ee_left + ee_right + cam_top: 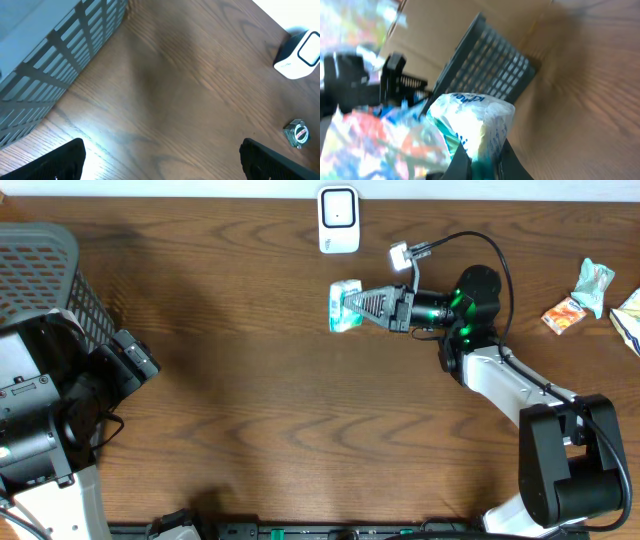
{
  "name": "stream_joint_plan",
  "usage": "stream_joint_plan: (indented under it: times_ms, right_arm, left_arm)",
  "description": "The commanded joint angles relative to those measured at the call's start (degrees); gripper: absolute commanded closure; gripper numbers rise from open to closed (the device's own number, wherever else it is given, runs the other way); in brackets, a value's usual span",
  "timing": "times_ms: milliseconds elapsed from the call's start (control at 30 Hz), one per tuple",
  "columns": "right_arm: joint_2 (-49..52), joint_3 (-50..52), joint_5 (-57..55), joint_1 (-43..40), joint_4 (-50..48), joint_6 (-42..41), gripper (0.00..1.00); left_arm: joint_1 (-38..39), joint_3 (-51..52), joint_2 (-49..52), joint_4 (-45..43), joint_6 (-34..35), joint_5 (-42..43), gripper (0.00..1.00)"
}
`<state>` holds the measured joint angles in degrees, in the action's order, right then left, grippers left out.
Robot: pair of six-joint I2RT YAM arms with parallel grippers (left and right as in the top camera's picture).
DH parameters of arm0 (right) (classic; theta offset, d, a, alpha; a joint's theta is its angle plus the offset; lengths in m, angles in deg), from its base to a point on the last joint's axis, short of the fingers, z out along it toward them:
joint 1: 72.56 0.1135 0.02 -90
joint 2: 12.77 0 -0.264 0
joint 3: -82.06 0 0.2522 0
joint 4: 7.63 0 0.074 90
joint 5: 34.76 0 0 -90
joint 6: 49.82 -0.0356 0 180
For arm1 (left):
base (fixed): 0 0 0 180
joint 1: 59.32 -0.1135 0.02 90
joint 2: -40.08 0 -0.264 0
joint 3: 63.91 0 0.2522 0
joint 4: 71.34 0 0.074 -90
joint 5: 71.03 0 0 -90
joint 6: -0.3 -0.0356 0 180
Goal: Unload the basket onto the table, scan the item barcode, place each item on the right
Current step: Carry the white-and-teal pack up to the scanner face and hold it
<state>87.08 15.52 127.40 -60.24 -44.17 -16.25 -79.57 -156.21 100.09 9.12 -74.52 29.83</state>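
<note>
Right fingers (372, 304): pinching white-and-green packet (344, 308), near scanner (339, 220).
Left fingers (62, 161): spread wide, over bench (250, 400), beside basket (60, 260).
Wrappers (590, 288): bench's right edge.

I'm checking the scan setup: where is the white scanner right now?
In the overhead view the scanner stands at the far edge of the table, near centre, just beyond the packet held in the right gripper.

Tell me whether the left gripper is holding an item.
No, the left gripper is wide open over the wooden table, with nothing between its fingers.
</note>
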Motion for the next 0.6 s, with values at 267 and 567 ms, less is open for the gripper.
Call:
stream_joint_plan:
  times_ms: [267,567]
  right_arm:
    - [-0.1,0.0,-8.5,3.1,12.5,10.5,0.99]
    - [-0.1,-9.5,-62.0,14.6,54.3,40.6,0.99]
  left_arm:
    - [-0.3,-0.9,0.0,0.1,0.1,0.5,0.02]
    - [-0.3,-0.9,0.0,0.1,0.1,0.5,0.02]
